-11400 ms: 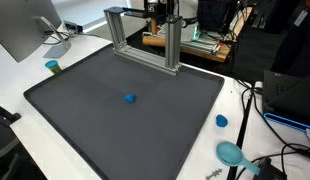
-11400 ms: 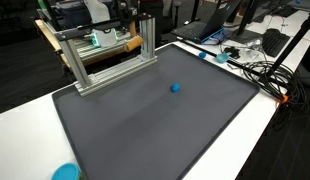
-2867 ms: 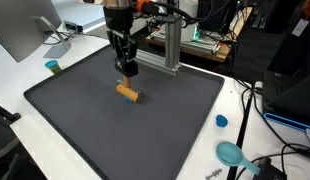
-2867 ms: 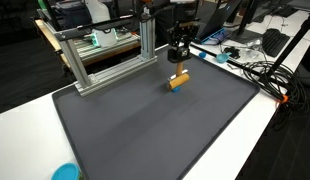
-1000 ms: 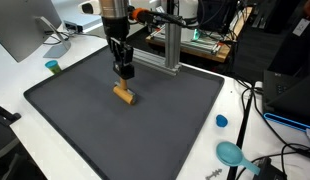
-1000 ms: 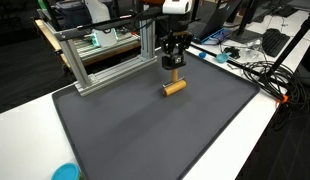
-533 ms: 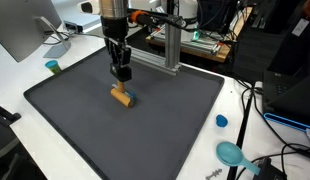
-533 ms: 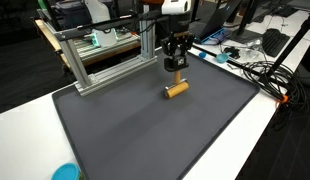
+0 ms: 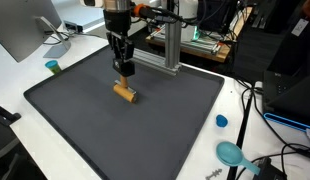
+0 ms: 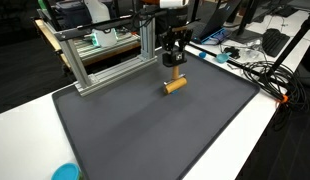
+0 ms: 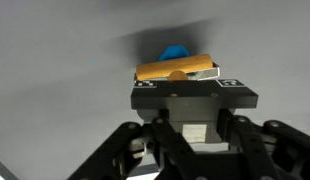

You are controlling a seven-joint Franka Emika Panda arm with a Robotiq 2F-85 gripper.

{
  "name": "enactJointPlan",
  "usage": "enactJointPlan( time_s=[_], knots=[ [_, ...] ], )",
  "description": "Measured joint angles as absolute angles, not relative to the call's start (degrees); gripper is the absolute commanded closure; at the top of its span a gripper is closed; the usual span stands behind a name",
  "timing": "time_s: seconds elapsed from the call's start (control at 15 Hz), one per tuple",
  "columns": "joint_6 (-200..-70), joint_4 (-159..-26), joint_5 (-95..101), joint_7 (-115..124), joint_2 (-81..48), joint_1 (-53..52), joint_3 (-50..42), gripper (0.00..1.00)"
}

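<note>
My gripper (image 9: 123, 72) (image 10: 173, 62) points straight down over the middle of a dark grey mat (image 9: 85, 130) (image 10: 145, 140). It is shut on the upright stem of a short tan cylinder (image 9: 126, 93) (image 10: 174, 85) (image 11: 175, 69), held crosswise below its tips, low over the mat. I cannot tell whether the cylinder touches the mat. A small blue object (image 11: 175, 51) lies on the mat right beside the cylinder, on its far side in the wrist view. In the first exterior view the cylinder hides it.
An aluminium frame (image 9: 145, 35) (image 10: 105, 50) stands at the mat's back edge. A small teal cup (image 9: 53, 67), a blue cap (image 9: 221, 121) and a teal disc (image 9: 231, 153) (image 10: 65, 172) lie on the white table. Cables (image 10: 250, 70) run along one side.
The gripper and the tan cylinder have moved a long way, down and across, and are now over the mat. Nothing else has moved.
</note>
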State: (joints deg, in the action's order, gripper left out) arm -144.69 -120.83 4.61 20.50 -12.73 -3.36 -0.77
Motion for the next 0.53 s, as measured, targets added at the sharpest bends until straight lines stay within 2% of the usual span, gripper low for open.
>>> enactJointPlan(
  time_s=[0.53],
  knots=[
    [-142.15, -121.14, 4.07, 19.64, -12.44, -3.33, -0.63, 0.78]
  ],
)
